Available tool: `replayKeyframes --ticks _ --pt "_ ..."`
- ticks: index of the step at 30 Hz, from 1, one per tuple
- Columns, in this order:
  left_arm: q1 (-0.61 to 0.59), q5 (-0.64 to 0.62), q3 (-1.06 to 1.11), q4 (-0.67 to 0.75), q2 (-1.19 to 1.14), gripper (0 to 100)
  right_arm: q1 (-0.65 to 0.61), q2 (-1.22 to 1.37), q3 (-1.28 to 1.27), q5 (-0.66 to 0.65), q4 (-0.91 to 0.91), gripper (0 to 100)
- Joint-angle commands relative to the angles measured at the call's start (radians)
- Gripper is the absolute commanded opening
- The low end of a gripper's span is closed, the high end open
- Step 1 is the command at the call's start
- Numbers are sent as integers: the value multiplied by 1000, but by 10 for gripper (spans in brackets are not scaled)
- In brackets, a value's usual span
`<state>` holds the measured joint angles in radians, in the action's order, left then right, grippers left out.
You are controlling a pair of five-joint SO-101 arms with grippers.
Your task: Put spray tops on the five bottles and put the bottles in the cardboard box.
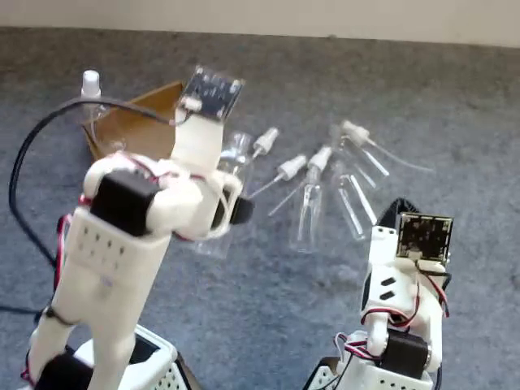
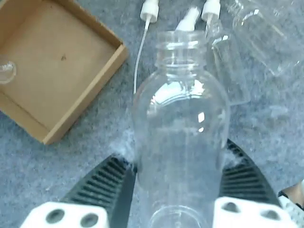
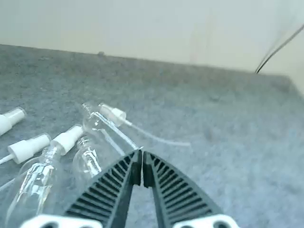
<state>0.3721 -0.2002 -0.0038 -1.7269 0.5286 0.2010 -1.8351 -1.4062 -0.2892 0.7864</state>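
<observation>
My left gripper [image 2: 178, 187] is shut on a clear uncapped bottle [image 2: 180, 133], held above the carpet beside the cardboard box [image 2: 102, 76]. From above, that bottle [image 1: 233, 158] sticks out past the left gripper [image 1: 229, 208], just right of the box [image 1: 134, 126]. Several spray tops with thin tubes [image 1: 290, 169] [image 1: 355, 131] lie among clear bottles [image 1: 309, 213] at the centre. My right gripper [image 3: 141, 160] is shut and empty, raised near those bottles [image 3: 88, 161] and a spray top [image 3: 111, 114]. In the high view the right gripper [image 1: 396, 214] sits at the lower right.
A capped bottle [image 1: 91, 85] stands at the far corner of the box, and its clear base [image 2: 5, 71] shows inside the box. A black cable [image 1: 24, 162] loops on the left. Grey carpet [image 1: 455, 122] lies open to the right.
</observation>
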Motion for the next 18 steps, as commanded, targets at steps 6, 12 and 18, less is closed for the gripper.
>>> replayKeyframes --ticks 6,12,18 --pt "-5 -3 432 333 309 141 -8 -2 85 -184 4 14" --pt "-5 -3 685 525 476 141 -7 -2 85 -192 4 14" --pt "-5 -3 832 601 595 141 -7 -2 85 -178 4 14"
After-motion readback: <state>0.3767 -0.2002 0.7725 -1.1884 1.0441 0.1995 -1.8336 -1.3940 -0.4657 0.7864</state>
